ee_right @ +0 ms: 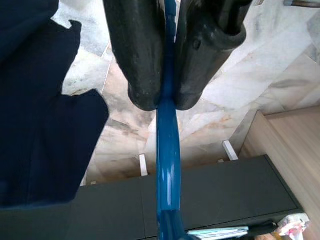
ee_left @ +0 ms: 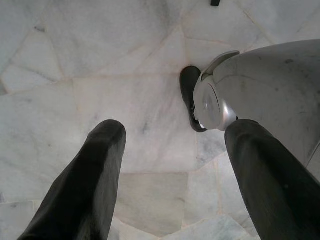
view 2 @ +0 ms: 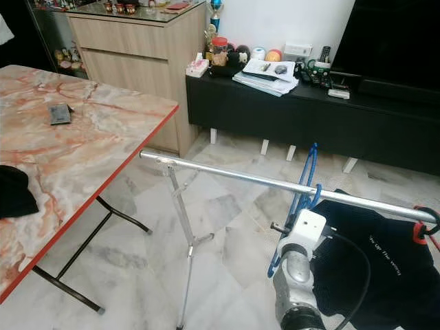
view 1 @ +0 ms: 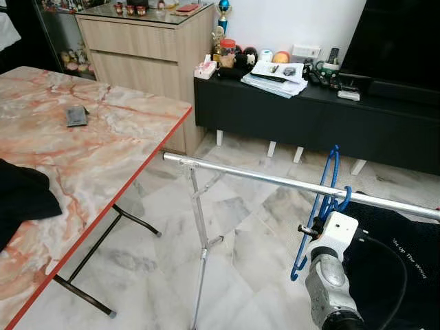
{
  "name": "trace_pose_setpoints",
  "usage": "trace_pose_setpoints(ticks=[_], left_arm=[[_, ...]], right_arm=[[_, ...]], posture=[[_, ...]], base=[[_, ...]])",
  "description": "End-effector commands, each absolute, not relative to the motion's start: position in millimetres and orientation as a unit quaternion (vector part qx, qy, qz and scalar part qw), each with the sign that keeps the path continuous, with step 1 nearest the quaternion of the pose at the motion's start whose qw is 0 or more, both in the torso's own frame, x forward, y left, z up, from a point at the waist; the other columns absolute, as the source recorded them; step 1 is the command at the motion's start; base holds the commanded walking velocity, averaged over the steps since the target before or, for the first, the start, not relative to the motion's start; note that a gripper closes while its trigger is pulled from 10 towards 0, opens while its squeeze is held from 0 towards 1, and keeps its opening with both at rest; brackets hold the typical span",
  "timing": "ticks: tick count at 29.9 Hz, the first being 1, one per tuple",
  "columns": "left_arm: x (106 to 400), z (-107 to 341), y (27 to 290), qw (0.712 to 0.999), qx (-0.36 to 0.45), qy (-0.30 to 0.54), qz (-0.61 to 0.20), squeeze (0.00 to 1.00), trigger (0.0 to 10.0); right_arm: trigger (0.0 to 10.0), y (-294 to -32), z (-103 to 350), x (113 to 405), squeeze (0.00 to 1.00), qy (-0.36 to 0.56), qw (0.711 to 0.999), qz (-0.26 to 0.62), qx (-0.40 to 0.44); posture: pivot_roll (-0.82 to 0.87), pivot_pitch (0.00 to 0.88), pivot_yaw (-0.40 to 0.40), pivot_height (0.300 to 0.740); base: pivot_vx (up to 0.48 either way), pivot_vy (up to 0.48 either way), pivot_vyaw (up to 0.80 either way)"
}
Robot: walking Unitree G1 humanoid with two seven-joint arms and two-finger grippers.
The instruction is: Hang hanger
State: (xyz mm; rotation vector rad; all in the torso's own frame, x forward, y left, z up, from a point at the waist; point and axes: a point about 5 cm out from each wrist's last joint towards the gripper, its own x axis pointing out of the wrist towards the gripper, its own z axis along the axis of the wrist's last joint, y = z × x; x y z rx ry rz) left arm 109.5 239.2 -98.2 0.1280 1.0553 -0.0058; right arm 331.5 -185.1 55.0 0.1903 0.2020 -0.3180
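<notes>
A blue plastic hanger (view 1: 323, 206) stands nearly upright against the silver rail (view 1: 261, 177) of a clothes rack, its curled hook right at the rail. My right gripper (ee_right: 167, 102) is shut on the hanger's blue bar (ee_right: 168, 165), with both black fingers pressed against it. My right wrist (view 1: 333, 237) sits just below the rail, in front of the hanger. The left gripper (ee_left: 175, 130) hangs low over the marble floor, open, with nothing between its fingers.
A black garment (view 2: 371, 254) hangs on the rail's right part from a red hanger (view 2: 421, 230). The rack's thin stand (view 1: 201, 247) rises from the floor. A marble-top folding table (view 1: 103, 137) stands left, a black TV cabinet (view 1: 309, 117) behind.
</notes>
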Motion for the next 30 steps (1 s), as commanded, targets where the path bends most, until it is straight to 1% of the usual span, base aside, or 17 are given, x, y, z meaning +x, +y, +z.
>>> trace_pose_setpoints(ticks=[1,8,16,17,18,19,21,28,30], left_arm=[[103.9,-99.9,238.9,0.856,0.065,0.513,-0.012,0.0,10.0],[104.1,-101.3,233.4,0.855,0.063,0.514,-0.021,0.0,10.0],[104.8,-102.0,229.7,0.855,0.061,0.514,-0.024,0.0,10.0],[104.9,-101.9,230.0,0.856,0.061,0.513,-0.024,0.0,10.0],[104.9,-101.9,230.0,0.856,0.061,0.513,-0.024,0.0,10.0],[104.9,-101.7,230.7,0.856,0.061,0.513,-0.023,0.0,10.0],[104.6,-101.4,232.2,0.856,0.061,0.513,-0.023,0.0,10.0],[100.2,-101.2,237.2,0.853,0.062,0.517,-0.019,0.0,10.0],[98.0,-101.8,237.1,0.852,0.063,0.519,-0.018,0.0,10.0]], right_arm=[[10.0,-191.5,55.2,333.6,0.0,0.122,0.974,-0.169,0.09],[10.0,-192.0,55.3,341.1,0.0,0.17,0.968,-0.163,0.088],[10.0,-185.4,58.1,345.0,0.0,0.177,0.969,-0.146,0.086],[10.0,-184.0,56.2,343.9,0.35,0.179,0.97,-0.143,0.084],[10.0,-184.0,56.2,343.9,0.35,0.179,0.97,-0.143,0.084],[10.0,-183.5,54.7,342.9,0.68,0.181,0.97,-0.142,0.083],[10.0,-183.0,52.2,341.1,0.67,0.184,0.969,-0.142,0.081],[10.0,-181.7,45.7,336.2,0.66,0.194,0.968,-0.138,0.077],[10.0,-180.5,46.5,336.0,0.63,0.185,0.97,-0.135,0.079]], posture=[[0.08,0.073,-0.024,0.74],[0.09,0.075,-0.025,0.74],[0.09,0.078,-0.026,0.74],[0.09,0.078,-0.026,0.74],[0.09,0.078,-0.026,0.74],[0.09,0.079,-0.027,0.74],[0.09,0.079,-0.027,0.74],[0.08,0.078,-0.027,0.74],[0.08,0.078,-0.027,0.74]], base=[[0.0,0.0,0.0],[0.0,0.0,0.0],[0.0,0.0,0.0],[0.0,0.0,0.0],[0.0,0.0,0.0],[0.0,0.0,0.0],[0.0,0.0,0.0],[0.0,0.0,0.0],[0.0,0.0,0.0]])
